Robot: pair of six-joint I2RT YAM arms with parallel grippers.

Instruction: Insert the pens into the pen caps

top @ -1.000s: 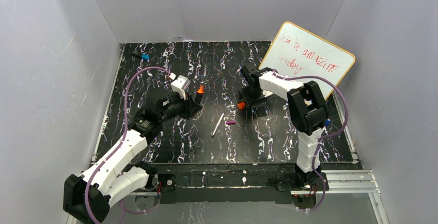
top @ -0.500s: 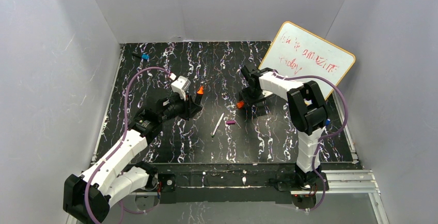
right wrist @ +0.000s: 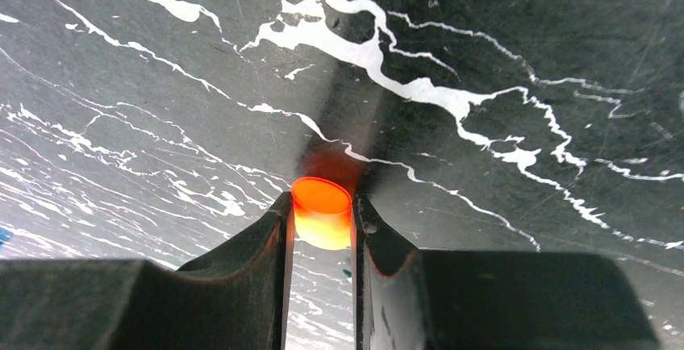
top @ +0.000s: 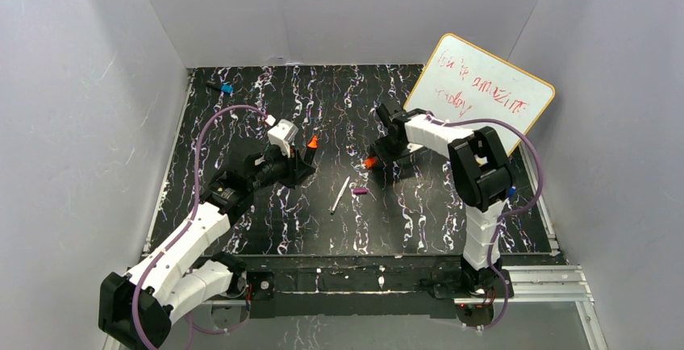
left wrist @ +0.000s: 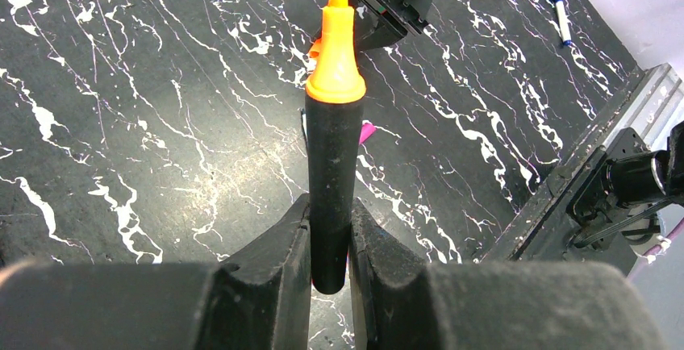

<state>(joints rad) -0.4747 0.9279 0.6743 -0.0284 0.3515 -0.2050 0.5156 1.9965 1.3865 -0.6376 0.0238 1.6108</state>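
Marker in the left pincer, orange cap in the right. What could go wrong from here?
1. The right pincer grips the orange cap only at its fingertips; the cap may twist or slip on lifting.
2. The left pincer holds the orange-tipped marker by its rear end, so pushing into the cap may tilt it.
3. The white pen and purple cap lie between the arms and may get knocked.

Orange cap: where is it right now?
The right wrist view shows the orange cap pinched in the right pincer. From above it is right of centre, left of the whiteboard, across from the orange-tipped marker in the left pincer.
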